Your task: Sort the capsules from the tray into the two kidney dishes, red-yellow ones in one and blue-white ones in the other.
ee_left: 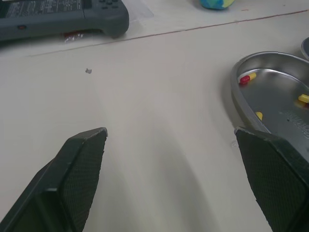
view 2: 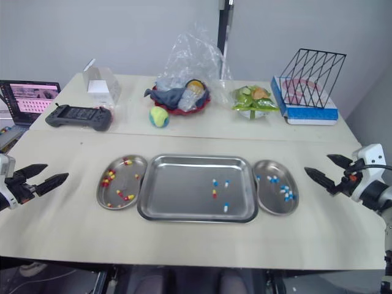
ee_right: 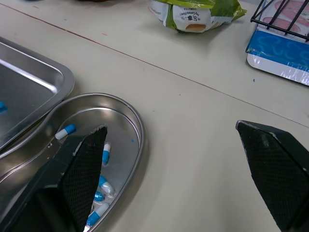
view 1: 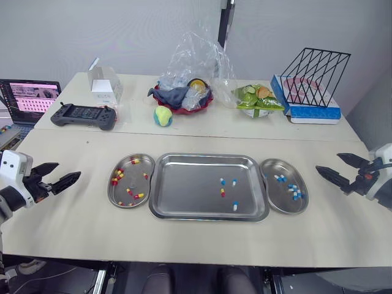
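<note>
Left gripper [view 1: 68, 169], at 9 o'clock from the tray [view 1: 208, 157]: fingers apart. Right gripper [view 1: 327, 161], at 3 o'clock: fingers apart.

No word, number or brand can be read with certainty; print is visible on these items:

- **Green-and-white plastic snack bag** [ee_right: 195, 14], beyond the rectangular steel tray [view 1: 208, 157] and to its right. A white label panel carries a line of dark print, too small to make out.
- **Flat blue-and-white cardboard box** [view 1: 312, 111], further right of the tray. Pink printing on its top, illegible.
- **Open laptop screen** [view 1: 30, 95], far left of the tray. Pink-toned window content, illegible.
- **Small white carton** [view 1: 103, 86], beyond the tray's left end. Grey marks on its face, unreadable.
</note>
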Robot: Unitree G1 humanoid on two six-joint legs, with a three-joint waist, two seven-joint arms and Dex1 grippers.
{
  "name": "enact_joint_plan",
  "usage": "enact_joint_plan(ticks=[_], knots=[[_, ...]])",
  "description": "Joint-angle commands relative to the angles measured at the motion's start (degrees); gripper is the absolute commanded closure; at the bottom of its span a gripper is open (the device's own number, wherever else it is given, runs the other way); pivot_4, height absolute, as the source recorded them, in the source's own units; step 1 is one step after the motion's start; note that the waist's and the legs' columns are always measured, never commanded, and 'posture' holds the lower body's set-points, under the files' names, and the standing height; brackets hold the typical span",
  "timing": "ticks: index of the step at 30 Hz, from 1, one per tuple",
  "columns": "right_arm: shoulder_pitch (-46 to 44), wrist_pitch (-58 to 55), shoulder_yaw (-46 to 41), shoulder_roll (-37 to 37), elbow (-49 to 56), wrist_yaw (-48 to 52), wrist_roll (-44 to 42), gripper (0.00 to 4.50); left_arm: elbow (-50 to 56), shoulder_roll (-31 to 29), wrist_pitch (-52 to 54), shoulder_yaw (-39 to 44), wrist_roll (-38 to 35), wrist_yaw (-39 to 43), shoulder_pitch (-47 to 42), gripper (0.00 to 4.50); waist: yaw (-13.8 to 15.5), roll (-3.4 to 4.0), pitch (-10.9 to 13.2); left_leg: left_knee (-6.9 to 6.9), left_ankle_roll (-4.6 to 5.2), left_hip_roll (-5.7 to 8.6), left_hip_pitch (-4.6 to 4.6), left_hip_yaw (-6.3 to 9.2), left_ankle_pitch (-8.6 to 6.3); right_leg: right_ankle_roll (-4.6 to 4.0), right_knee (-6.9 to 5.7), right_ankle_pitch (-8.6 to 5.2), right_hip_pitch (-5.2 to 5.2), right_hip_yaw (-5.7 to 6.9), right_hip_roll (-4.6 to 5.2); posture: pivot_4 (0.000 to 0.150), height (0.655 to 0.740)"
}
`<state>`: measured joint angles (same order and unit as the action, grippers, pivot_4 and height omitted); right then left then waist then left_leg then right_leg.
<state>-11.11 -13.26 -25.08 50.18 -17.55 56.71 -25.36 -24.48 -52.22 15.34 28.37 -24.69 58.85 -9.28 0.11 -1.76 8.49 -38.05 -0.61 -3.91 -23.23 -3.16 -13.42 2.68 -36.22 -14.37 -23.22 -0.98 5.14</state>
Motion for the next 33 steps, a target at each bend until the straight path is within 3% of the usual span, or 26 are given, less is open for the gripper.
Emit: enact_joint_plan(ticks=[1, 9, 17, 19, 25, 33], knots=[[-1.9, 1.6, -0.3, 0.5, -0.2, 0.1, 0.1, 0.0, 1.4, -0.9, -0.4, 1.3, -0.8, 0.1, -0.2, 0.03, -0.1, 0.0, 0.0, 0.0, 0.0, 0.0, 0.01, 0.0, 0.0, 0.0, 0.0, 0.0, 0.0, 0.0, 0.0, 0.15, 0.7334], [-2.7, 1.2, 0.3, 0.5, -0.1, 0.8, 0.1, 0.0, 1.7, -1.8, -0.9, 0.7, -0.7, 1.8, -0.4, 0.03, -0.1, 0.0, 0.0, 0.0, 0.0, -0.01, 0.0, 0.0, 0.0, 0.0, -0.01, 0.0, 0.0, 0.0, -0.01, 0.15, 0.7334], [-2.6, 0.1, 2.0, 1.2, 2.0, 3.2, -0.5, 0.0, 11.0, -3.1, 2.1, 0.8, -4.9, 9.6, 1.4, 0.03, -0.2, 0.02, 0.0, 0.0, 0.0, -0.01, 0.0, 0.0, 0.0, 0.0, -0.01, 0.0, -0.01, 0.0, -0.01, 0.15, 0.7334], [-0.7, -3.8, 2.4, 1.6, 8.6, 5.8, -3.7, 0.0, 14.7, -4.0, 7.2, -0.5, -8.0, 13.2, 2.5, 0.03, -0.3, 0.03, 0.0, 0.0, 0.0, -0.01, -0.01, -0.01, 0.0, 0.0, -0.01, 0.0, -0.01, -0.01, -0.01, 0.15, 0.7334], [4.4, -14.1, 5.6, 1.0, 28.5, 5.1, -9.2, 0.0, 18.6, -4.2, 6.4, -3.1, -8.4, 16.7, 0.7, 0.03, -0.2, 0.04, 0.0, 0.04, 0.0, -0.04, 0.01, 0.01, 0.0, -0.01, -0.04, -0.01, -0.02, 0.0, -0.03, 0.15, 0.7334], [4.0, -19.3, 9.5, -2.1, 38.0, 0.4, -11.9, 0.0, 19.2, -3.1, 3.1, -2.8, -7.3, 16.4, 1.3, 0.03, 0.0, 0.03, 0.0, 0.04, 0.0, -0.03, -0.05, 0.01, 0.0, -0.02, 0.0, -0.01, -0.07, 0.0, -0.03, 0.15, 0.7334]])
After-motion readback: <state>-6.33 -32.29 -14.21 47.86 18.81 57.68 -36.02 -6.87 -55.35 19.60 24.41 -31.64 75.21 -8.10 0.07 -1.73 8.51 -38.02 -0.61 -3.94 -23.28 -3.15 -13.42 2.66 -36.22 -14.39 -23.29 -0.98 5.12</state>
